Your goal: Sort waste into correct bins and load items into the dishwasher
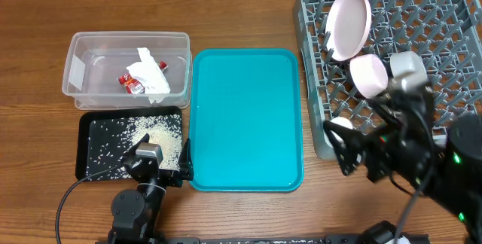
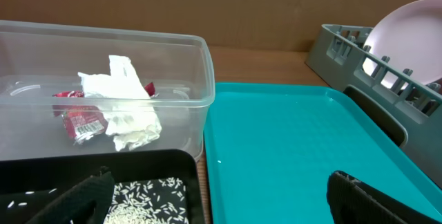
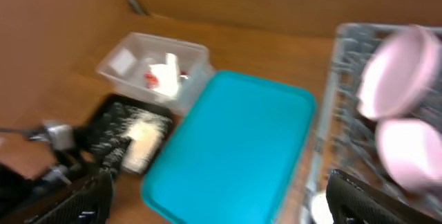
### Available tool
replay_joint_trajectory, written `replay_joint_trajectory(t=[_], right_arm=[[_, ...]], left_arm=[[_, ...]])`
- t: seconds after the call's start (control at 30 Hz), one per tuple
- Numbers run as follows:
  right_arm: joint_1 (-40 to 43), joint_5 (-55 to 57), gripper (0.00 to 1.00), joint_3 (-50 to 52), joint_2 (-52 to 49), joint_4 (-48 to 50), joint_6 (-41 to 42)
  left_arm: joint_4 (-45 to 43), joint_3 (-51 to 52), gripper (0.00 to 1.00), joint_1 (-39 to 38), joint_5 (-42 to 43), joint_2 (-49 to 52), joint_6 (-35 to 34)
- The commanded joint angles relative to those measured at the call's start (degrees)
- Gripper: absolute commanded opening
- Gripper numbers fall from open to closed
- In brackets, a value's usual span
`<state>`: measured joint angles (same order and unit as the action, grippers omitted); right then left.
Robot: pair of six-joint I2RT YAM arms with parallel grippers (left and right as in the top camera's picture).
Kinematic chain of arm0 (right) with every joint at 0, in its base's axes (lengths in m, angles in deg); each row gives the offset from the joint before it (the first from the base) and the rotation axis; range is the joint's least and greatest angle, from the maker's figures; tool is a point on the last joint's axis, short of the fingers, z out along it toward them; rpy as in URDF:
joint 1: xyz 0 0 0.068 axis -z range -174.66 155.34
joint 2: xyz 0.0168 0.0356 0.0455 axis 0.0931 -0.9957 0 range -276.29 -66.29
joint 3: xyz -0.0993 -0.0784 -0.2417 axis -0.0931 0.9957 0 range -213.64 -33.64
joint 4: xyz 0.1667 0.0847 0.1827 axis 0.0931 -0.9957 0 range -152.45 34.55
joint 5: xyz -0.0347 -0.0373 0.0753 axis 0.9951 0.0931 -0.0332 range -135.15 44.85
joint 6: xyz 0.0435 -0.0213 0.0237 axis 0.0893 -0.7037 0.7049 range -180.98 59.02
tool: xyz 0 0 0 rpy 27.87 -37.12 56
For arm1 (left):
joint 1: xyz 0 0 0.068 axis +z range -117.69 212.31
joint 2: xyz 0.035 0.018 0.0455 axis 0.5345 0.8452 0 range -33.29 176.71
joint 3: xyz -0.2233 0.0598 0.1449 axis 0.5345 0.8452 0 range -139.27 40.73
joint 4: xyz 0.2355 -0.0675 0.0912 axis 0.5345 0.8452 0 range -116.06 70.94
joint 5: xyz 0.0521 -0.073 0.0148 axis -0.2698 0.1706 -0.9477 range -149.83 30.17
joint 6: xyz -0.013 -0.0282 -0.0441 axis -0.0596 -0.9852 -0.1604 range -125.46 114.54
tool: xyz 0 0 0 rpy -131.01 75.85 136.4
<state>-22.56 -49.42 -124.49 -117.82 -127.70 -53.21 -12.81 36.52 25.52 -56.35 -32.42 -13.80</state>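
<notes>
The clear tub point(image 1: 75, 56) holds the crumpled napkin point(image 1: 151, 74) and the red sauce packet point(image 1: 132, 84); both also show in the left wrist view, napkin point(image 2: 128, 110) and packet point(image 2: 81, 120). The black tray point(image 1: 84, 150) holds loose rice point(image 1: 154, 140). The grey dish rack point(image 1: 452, 41) holds the pink plate point(image 1: 348, 22) on edge, a pink bowl point(image 1: 367, 74), a white bowl point(image 1: 407, 64) and a small white cup point(image 1: 341, 123). My left gripper point(image 1: 160, 163) is open and empty, low over the black tray's right edge. My right gripper point(image 1: 343, 147) is open and empty at the rack's front left corner. Chopsticks are out of view.
The large teal tray point(image 1: 245, 116) lies between the bins and the rack, with nothing on it. The right wrist view is blurred and shows the teal tray point(image 3: 235, 141) and the rack point(image 3: 345, 79). A brown wall stands behind the table.
</notes>
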Motion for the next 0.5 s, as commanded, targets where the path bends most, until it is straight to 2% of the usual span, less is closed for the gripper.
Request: replay_joint_trajectory(t=[0.0, 0.13, 0.23, 0.47], right_arm=[[-0.2, 9.6, 1.0, -0.85, 2.89, -2.91, -0.96], [2.14, 13.29, 1.0, 2.03, 5.66, 0.31, -1.03], [5.62, 13.11, 1.0, 7.5, 9.38, 7.28, -1.18], [13.31, 11.87, 1.0, 34.14, 22.75, 29.29, -1.14]], left_arm=[[-0.02, 0.2, 1.0, -0.33, 0.59, -0.55, 1.07], [-0.02, 0.2, 1.0, -0.33, 0.59, -0.55, 1.07], [-0.02, 0.2, 1.0, -0.33, 0.59, -0.55, 1.07], [-0.04, 0.2, 1.0, -0.33, 0.59, -0.55, 1.07]])
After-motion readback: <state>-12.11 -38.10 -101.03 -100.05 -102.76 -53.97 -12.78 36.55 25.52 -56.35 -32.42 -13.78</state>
